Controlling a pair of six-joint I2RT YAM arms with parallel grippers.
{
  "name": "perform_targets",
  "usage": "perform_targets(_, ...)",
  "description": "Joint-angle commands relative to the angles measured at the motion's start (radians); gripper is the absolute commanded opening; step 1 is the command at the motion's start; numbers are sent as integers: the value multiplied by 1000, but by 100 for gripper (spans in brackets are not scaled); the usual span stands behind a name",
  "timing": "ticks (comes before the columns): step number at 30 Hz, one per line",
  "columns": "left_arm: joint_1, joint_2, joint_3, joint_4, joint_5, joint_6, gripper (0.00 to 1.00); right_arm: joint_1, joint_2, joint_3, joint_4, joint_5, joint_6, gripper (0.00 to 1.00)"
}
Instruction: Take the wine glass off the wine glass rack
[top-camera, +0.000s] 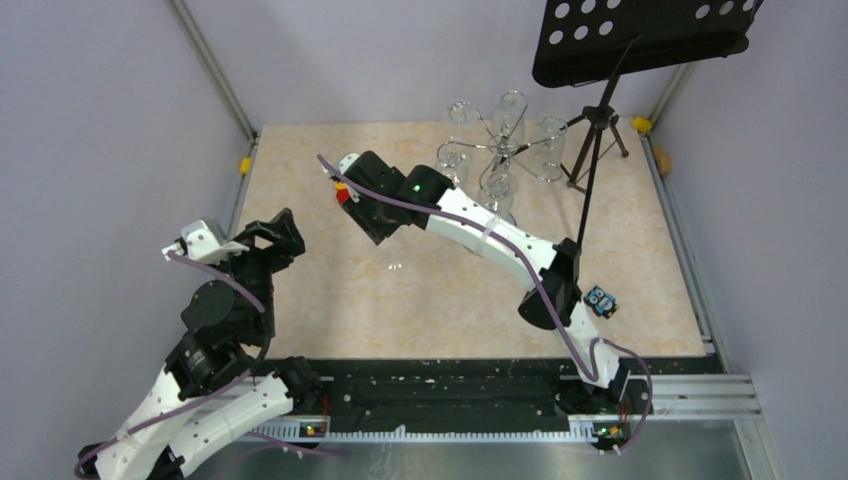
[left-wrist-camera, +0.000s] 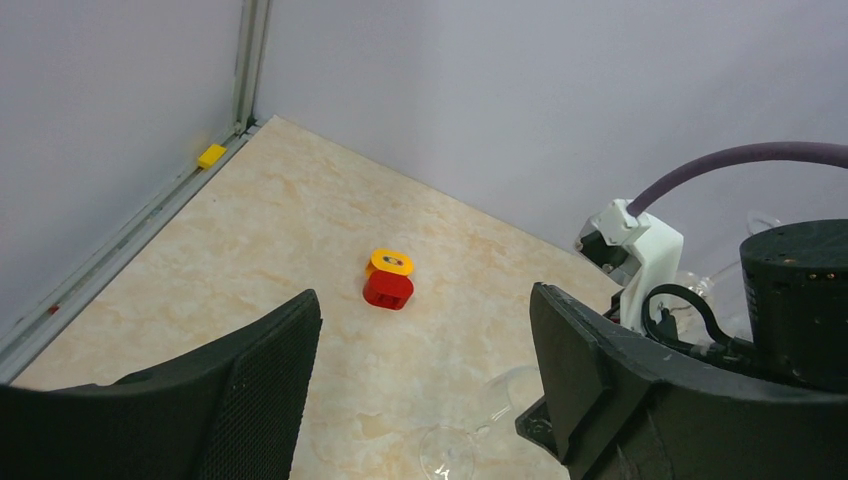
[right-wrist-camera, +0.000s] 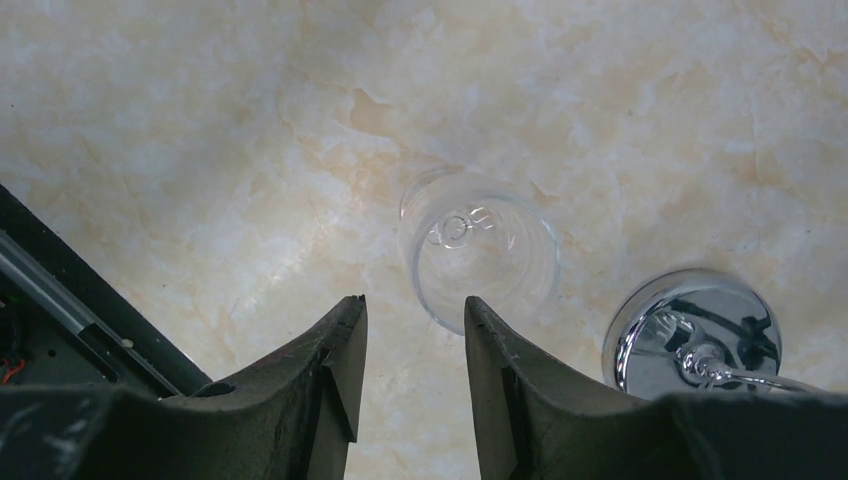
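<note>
The chrome wine glass rack stands at the back right with several glasses hanging from its looped arms. Its round disc base shows in the right wrist view. One clear wine glass stands on the marble tabletop apart from the rack, seen from above. It shows faintly in the top view and in the left wrist view. My right gripper hovers over it, open and empty, with the glass just beyond the fingertips; in the top view it is at mid-table. My left gripper is open and empty at the left.
A red and yellow block lies on the table behind the right gripper. A black tripod music stand stands at the back right beside the rack. A small blue object lies near the right edge. Grey walls enclose the table.
</note>
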Motion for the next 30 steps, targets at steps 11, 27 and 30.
perform_targets(11, -5, -23, -5, 84, 322, -25, 96, -9, -476, -189, 223, -141, 62, 45)
perform_targets(27, 3, 387, 157, 145, 854, -235, 97, -10, -970, -653, 395, 419, 197, 54)
perform_targets(30, 9, 483, 194, 211, 987, -311, 97, -13, -1028, -718, 393, 474, 223, 66)
